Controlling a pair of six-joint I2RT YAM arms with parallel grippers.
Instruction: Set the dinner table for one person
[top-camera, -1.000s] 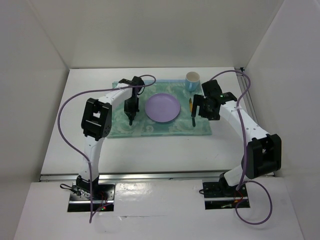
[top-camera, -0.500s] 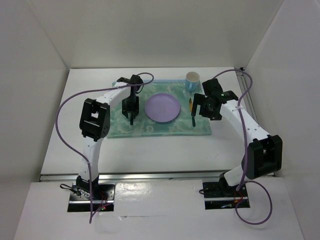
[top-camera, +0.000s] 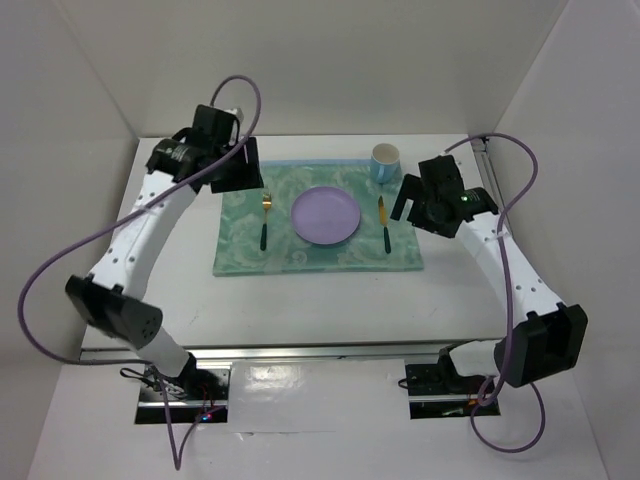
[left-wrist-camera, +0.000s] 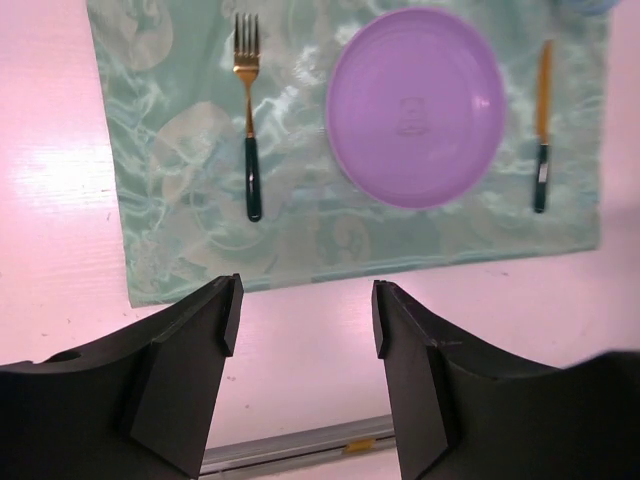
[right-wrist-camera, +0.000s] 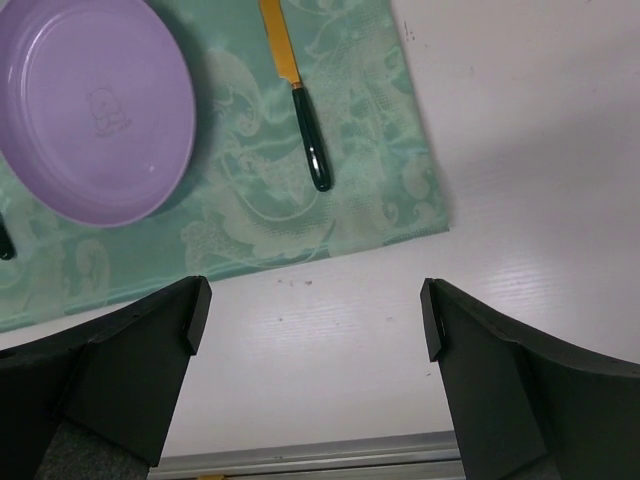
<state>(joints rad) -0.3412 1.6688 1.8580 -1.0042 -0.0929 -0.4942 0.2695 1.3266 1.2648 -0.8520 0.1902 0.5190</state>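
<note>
The white desk (top-camera: 320, 300) fills the middle of the top view. On it lies a green placemat (top-camera: 300, 258) with a purple plate (top-camera: 326, 215) at centre, a fork (top-camera: 265, 222) to its left, a knife (top-camera: 383, 225) to its right and a cup (top-camera: 385, 160) at upper right. The left fingers (left-wrist-camera: 180, 380) and right fingers (right-wrist-camera: 120, 370) are spread, grasping nothing.

The dinner table (top-camera: 300, 300) is seen as smooth, white, faintly glossy. The placemat (left-wrist-camera: 300, 240) is made of cloth with a satin sheen. The plate (left-wrist-camera: 415, 105) is read as smooth semi-gloss plastic. The fork (left-wrist-camera: 247, 110) and knife (right-wrist-camera: 295, 95) are finished in gold-toned metal with glossy dark handles.
</note>
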